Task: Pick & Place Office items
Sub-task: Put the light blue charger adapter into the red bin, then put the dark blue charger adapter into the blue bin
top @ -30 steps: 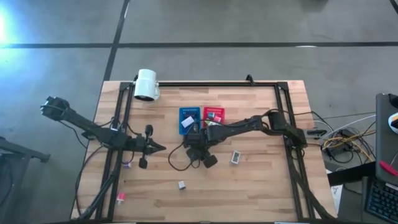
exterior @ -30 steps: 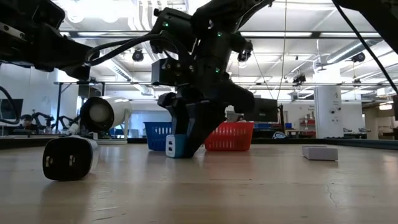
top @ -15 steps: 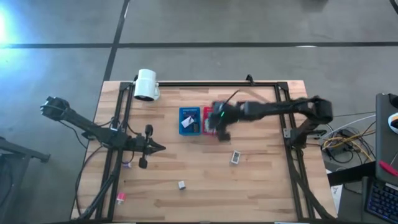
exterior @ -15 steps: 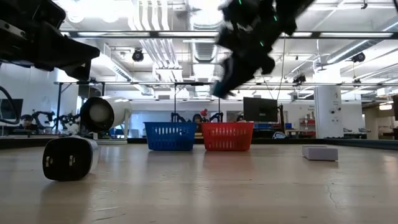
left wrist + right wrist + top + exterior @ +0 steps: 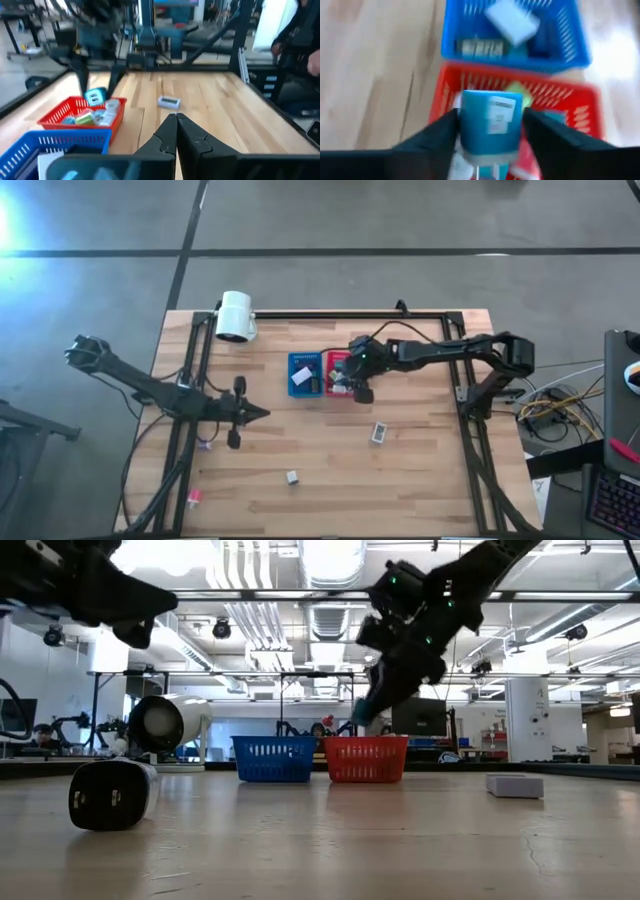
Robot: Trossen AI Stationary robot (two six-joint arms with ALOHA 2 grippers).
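I see a pale wooden plank desk (image 5: 420, 470) with a dark metal frame along its edges. Near its middle stand two small rectangular baskets with perforated plastic walls, touching side by side: a blue basket (image 5: 304, 373) and a red basket (image 5: 337, 363) at its 3 o'clock. My right pincer (image 5: 490, 131) hangs over the red basket, clamped on a teal block (image 5: 491, 118), a boxy piece with a white label on its face. From table height the right pincer (image 5: 372, 705) sits above the red basket's rim. In the blue basket lies a white flat block (image 5: 512, 20); the red one holds several mixed pieces, green and pale ones among them, too blurred to sort. On bare wood, a small grey-and-white rectangular item (image 5: 379, 433) lies at 5 o'clock from the red basket, a tiny pale cube (image 5: 292, 477) sits nearer the front edge, and a pink piece (image 5: 194, 497) lies by the front left corner. My left pincer (image 5: 176, 120) rests over the left side of the desk, fingers pressed together. A white cylindrical lamp (image 5: 235, 316) stands at the back left.
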